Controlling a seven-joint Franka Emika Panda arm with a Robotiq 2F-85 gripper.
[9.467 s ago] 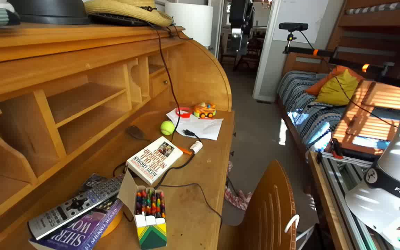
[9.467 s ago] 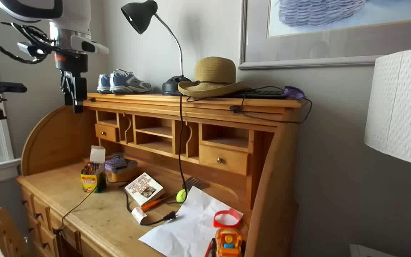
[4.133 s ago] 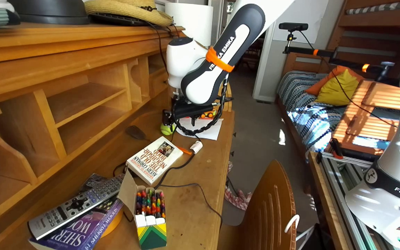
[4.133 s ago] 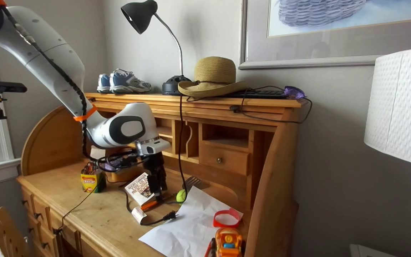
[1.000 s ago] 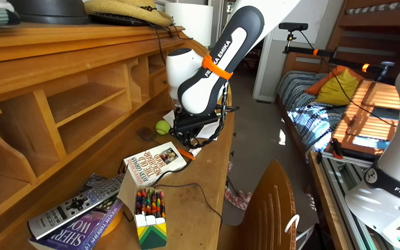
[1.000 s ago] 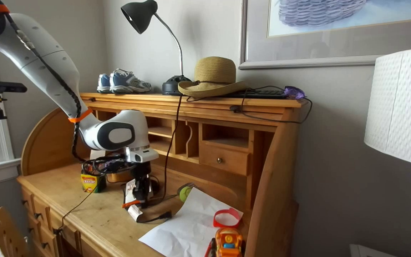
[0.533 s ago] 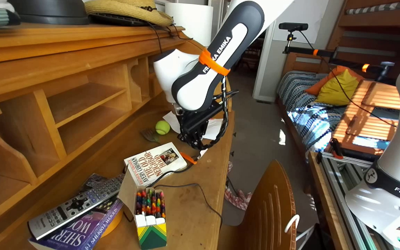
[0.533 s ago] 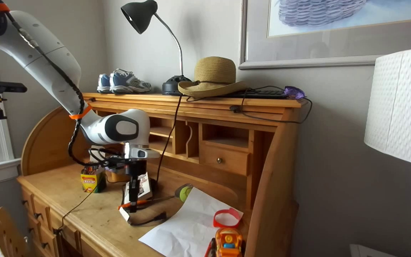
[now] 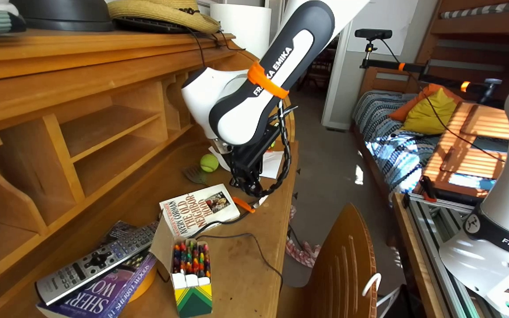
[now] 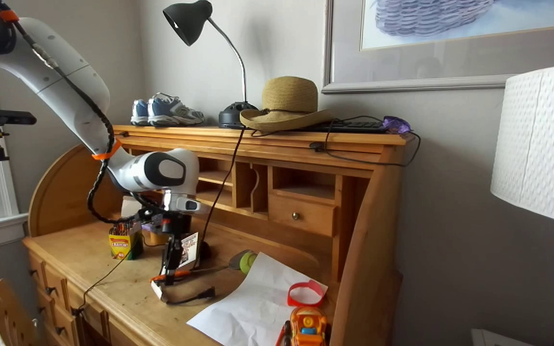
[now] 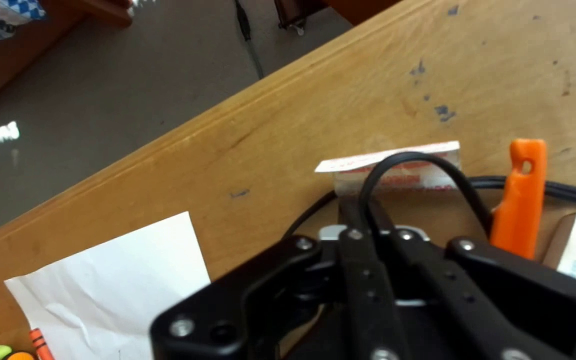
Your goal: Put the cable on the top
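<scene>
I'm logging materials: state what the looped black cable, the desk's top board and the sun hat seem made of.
Looped black cable: probably rubber or soft plastic outside, satin, bending smoothly. Top board: wood, seemingly varnished; grain and sheen show faintly. Sun hat: likely straw, matte, with fine woven rows.

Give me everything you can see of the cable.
The cable is thin, black and smooth, apparently plastic sheathed. A loop arches up from the gripper, which looks shut on it. It bears a white tag with red print and ends in a black plug low at the writing surface. In an exterior view it seems to climb to the top, partly hidden.
</scene>
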